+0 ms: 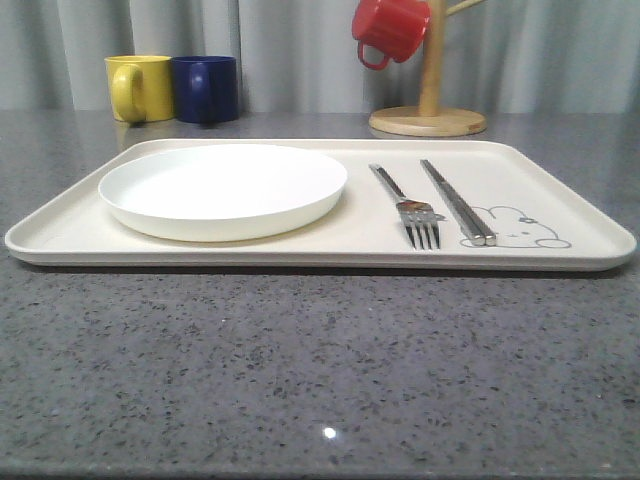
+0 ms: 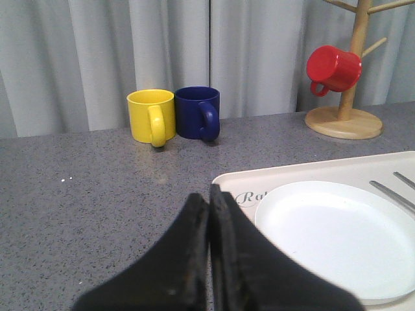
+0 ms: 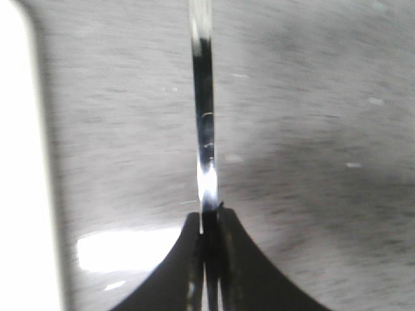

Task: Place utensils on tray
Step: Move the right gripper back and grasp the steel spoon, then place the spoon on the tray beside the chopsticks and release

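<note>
Bench (image 1: 320, 370): grey speckled stone surface; it carries everything, and its broad bare front leaves room for my arms to work.

Tray (image 1: 60, 235): large cream rectangle with a low raised rim, lying flat and square to me near the bench centre. It is the target for every utensil.

Plate (image 1: 222, 188): round, shallow, white, resting on the tray's left half. This position keeps the right half free for the long items.

Mugs: the yellow mug (image 1: 139, 87) and the navy mug (image 1: 205, 88) stand touching behind the tray; the red mug (image 1: 390, 28) hangs on the wooden mug tree (image 1: 428, 118). None belong to the task.

Chopsticks (image 1: 457, 202): flat metal pair lying together on the tray, just right of the fork, their near ends over the rabbit drawing (image 1: 515, 228).

Fork (image 1: 406, 205): silver, on the tray between plate and chopsticks, tines toward me, roughly parallel to the chopsticks.

Spoon (image 3: 203, 129): I judge the slim bright metal shaft held in my right end effector (image 3: 209, 227) to be its handle; the bowl cannot be made out. It is held off the tray, over the bench, with the tray edge (image 3: 23, 162) to one side.

Right end effector: clamped on that handle, shaft projecting straight out from the fingertips.

Left end effector (image 2: 209, 201): jaws pressed together, holding nothing, poised over the bench beside the tray's far left corner.

Remaining step, as I judge it: lay the spoon beside the chopsticks.
</note>
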Available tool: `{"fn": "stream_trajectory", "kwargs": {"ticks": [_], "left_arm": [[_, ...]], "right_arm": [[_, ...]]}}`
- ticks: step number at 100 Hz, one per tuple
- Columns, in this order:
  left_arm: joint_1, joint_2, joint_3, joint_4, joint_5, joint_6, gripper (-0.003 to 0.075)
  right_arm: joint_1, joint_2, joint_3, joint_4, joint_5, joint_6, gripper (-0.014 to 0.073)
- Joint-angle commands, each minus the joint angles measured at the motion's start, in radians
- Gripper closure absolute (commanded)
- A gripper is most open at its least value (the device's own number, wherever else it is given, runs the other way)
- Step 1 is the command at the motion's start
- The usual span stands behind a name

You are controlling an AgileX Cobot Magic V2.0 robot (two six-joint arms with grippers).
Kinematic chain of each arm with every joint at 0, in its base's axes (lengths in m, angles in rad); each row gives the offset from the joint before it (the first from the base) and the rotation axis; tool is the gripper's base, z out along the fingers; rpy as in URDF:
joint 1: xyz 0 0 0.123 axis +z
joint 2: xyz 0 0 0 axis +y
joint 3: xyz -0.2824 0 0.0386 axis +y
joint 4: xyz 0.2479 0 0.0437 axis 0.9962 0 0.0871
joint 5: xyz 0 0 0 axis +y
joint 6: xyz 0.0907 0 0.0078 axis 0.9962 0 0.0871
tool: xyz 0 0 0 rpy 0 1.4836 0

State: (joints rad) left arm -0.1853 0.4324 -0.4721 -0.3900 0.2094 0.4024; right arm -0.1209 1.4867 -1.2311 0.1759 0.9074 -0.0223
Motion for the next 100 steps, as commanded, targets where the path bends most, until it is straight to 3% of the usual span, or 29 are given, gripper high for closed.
{"fn": "stream_trajectory", "kwargs": {"ticks": [1, 40, 100], "left_arm": [[-0.006, 0.006, -0.029, -0.007, -0.078, 0.0, 0.0738], [-0.006, 0.006, -0.029, -0.007, -0.078, 0.0, 0.0738], [-0.006, 0.006, -0.029, -0.007, -0.078, 0.0, 0.0738]], "right_arm": [[0.066, -0.072, -0.037, 0.024, -0.021, 0.045, 0.0651], [0.368, -0.013, -0.037, -0.024, -0.125, 0.246, 0.0651], [0.393, 0.13, -0.037, -0.052, -0.13, 0.288, 0.0651]]}}
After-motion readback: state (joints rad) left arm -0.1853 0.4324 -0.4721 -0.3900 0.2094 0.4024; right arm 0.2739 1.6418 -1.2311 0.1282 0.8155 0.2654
